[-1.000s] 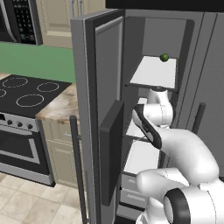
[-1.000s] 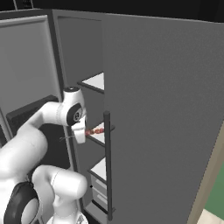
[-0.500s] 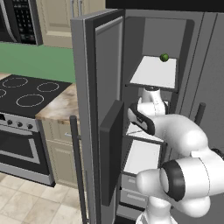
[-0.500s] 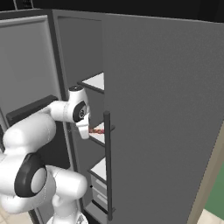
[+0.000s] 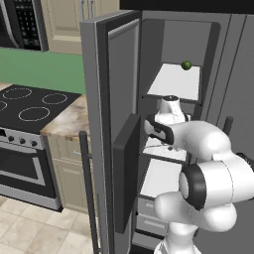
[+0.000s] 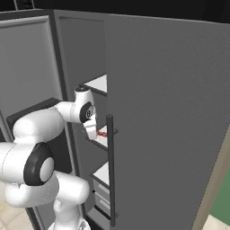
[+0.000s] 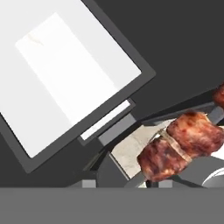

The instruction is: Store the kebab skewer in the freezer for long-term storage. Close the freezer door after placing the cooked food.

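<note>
The freezer stands with its tall grey freezer door swung wide to the left. My arm reaches toward the inside at the level of the middle white shelf. The kebab skewer, with its red-brown meat chunks, sits at the end of my gripper, still in front of that shelf's front edge. In the hand view the chunks lie low on the right, over the floor and dark parts beyond the shelf's front edge. Whether the fingers still press on the stick is hidden.
A small green round fruit rests on the upper shelf. The plain grey fridge door with its dark bar handle is shut, close on my right. Grey drawers sit below. A stove stands far left.
The arm has folded upward, its elbow swinging toward the base. The kebab skewer has edged slightly closer to the middle shelf and otherwise stays about where it was.
</note>
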### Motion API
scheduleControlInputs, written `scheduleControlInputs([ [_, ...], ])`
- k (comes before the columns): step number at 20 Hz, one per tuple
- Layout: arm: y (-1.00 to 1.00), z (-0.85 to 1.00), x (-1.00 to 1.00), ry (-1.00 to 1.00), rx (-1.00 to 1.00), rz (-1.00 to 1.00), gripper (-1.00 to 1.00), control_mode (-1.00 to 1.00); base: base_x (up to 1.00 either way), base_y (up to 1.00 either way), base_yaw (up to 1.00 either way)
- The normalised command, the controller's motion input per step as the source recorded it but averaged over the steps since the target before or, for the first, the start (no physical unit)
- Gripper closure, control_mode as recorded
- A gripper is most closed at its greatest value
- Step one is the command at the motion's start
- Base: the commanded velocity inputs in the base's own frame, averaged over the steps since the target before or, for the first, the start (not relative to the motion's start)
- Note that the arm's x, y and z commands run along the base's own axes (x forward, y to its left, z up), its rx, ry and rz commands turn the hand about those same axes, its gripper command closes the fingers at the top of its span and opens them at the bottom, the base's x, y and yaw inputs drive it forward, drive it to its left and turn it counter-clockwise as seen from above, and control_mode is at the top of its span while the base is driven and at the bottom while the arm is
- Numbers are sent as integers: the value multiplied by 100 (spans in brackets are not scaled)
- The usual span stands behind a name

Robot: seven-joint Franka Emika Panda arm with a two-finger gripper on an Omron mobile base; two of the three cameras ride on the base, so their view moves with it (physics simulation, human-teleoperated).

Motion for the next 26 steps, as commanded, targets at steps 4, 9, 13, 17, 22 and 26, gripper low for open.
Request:
scheduleControlInputs([
  [4,-1,-29,14,0,0,14,100,-100,0,0,0],
  [9,0,-37,6,0,0,17,100,-100,0,0,0],
  [13,0,-32,0,0,0,19,100,-100,0,0,0],
  [17,-4,-18,0,0,0,20,100,-100,0,0,0],
  [22,-30,-19,24,0,0,24,100,-100,0,0,0],
  [26,-41,-31,27,0,0,24,100,-100,0,0,0],
])
